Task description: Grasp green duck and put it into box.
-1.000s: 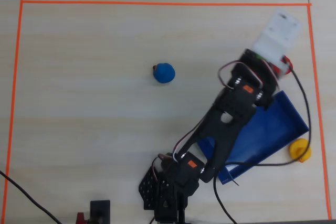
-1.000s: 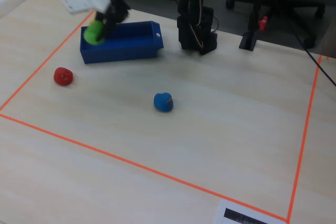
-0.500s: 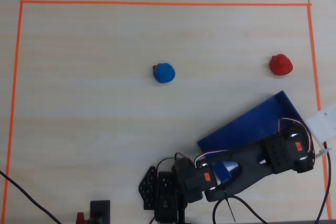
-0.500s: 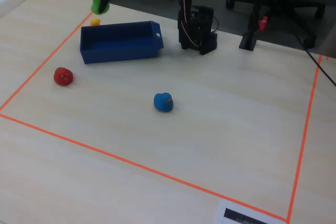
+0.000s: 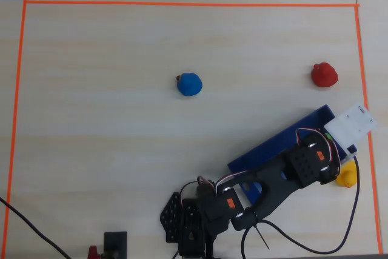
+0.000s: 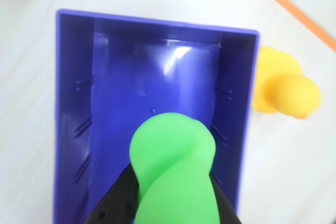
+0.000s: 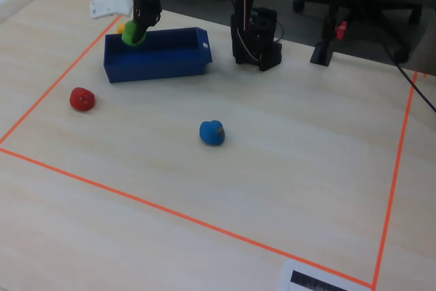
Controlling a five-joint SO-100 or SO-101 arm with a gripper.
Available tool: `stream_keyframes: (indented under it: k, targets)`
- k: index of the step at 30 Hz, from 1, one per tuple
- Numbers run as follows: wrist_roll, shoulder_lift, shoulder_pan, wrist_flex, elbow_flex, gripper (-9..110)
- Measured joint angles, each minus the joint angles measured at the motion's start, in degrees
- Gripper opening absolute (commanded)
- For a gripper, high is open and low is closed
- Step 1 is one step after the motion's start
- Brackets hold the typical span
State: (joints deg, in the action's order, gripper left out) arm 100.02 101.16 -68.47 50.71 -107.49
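Note:
My gripper (image 6: 170,199) is shut on the green duck (image 6: 173,163), its black fingers (image 6: 116,195) pressing both sides of it. It holds the duck just above the inside of the dark blue box (image 6: 73,103), near one end. In the fixed view the green duck (image 7: 133,34) hangs in the gripper (image 7: 138,31) over the left end of the box (image 7: 160,66). In the overhead view the arm and its white wrist mount (image 5: 356,124) cover most of the box (image 5: 273,147), and the duck is mostly hidden.
A yellow duck (image 6: 283,90) sits just outside the box (image 5: 347,177). A red duck (image 5: 324,74) and a blue duck (image 5: 190,84) lie on the table. Orange tape (image 5: 182,4) borders the work area. The arm base (image 7: 255,39) stands beside the box.

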Motion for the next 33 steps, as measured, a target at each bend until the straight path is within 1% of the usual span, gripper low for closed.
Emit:
stream_keyframes:
  k: [4, 6, 9, 14, 21, 26, 30, 33]
  targets:
    - [0.26, -2.64, 2.11, -2.81, -0.53, 2]
    - [0.26, -3.25, 2.11, -4.75, -2.02, 7]
    - [1.76, -3.6, 1.58, -10.11, -6.06, 10]
    - [5.36, -3.78, 1.32, -20.3, -13.1, 22]
    - [5.71, -3.78, -0.09, -22.15, -13.62, 30]
    - [6.15, -0.09, -0.09, -20.74, -12.83, 28]
    - [3.6, 5.62, 0.88, -14.5, -7.56, 8]
    - [-3.52, 10.99, 4.83, -8.0, -0.18, 2]
